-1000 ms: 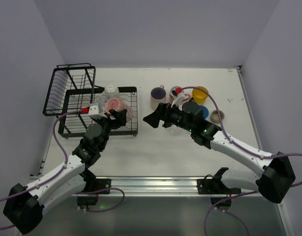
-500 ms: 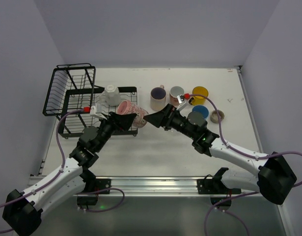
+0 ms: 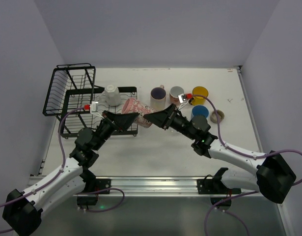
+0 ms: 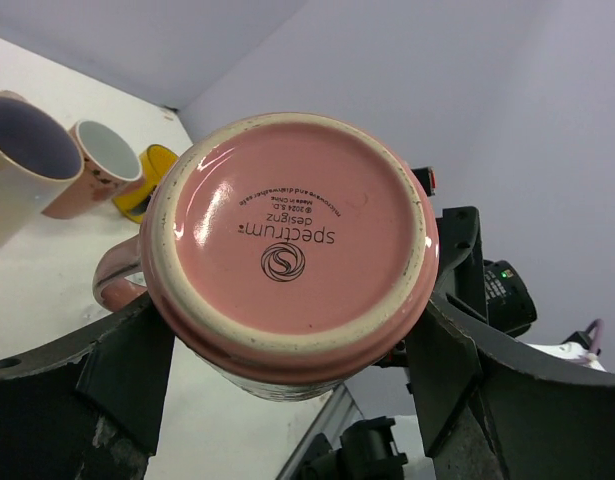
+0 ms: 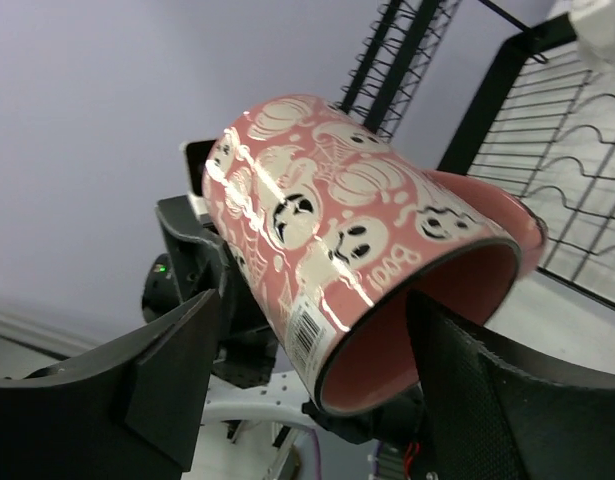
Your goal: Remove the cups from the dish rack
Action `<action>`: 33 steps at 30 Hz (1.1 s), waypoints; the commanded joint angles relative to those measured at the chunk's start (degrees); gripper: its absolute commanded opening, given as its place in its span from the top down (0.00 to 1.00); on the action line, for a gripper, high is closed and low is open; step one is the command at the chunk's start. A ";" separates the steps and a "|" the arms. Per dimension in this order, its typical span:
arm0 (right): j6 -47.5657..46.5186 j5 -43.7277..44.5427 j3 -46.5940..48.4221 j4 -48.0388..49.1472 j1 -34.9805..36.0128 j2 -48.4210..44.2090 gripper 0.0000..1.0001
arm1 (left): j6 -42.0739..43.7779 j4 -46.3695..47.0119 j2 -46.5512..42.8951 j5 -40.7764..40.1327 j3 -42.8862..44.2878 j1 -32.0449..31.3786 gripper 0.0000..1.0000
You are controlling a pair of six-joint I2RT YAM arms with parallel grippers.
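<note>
You lifted the pink mug [image 3: 137,108] off the dish rack [image 3: 74,105] with the left gripper [image 3: 128,119] and carried it right, past the rack's edge. You advanced the right gripper [image 3: 150,118] left until its spread fingers straddled the mug's wall at the rim.

Overhead on whole table [image 3: 165,152]; opposed wrist close-ups, both on pink mug [image 4: 287,250]

Glossy glazed pink mug [image 4: 287,250], black wire dish rack [image 5: 492,100], matt table [image 3: 165,147]

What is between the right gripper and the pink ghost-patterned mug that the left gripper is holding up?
Nothing visible. The open right gripper flanks the rim of the pink ghost-patterned ceramic mug, while the left gripper clamps its base.
</note>
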 commanded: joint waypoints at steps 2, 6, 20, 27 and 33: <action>3.28 -0.96 0.45 16.16 0.39 2.24 0.32 | -5.68 13.17 -0.35 4.08 1.40 -0.72 1.00; 7.32 -0.08 0.01 24.16 0.39 4.80 0.51 | -6.56 13.17 -0.61 5.22 1.13 -0.99 0.93; -11.27 3.00 6.67 -15.31 0.39 -11.36 1.00 | 17.84 -31.30 -5.71 -4.44 20.35 -0.99 0.00; -36.48 6.43 22.32 -58.06 0.39 -10.86 1.00 | 27.71 -48.79 -0.62 -17.52 28.64 -0.99 0.00; -48.02 5.37 32.26 -74.96 0.65 1.43 1.00 | 30.52 -49.32 7.45 -25.26 29.60 -0.99 0.00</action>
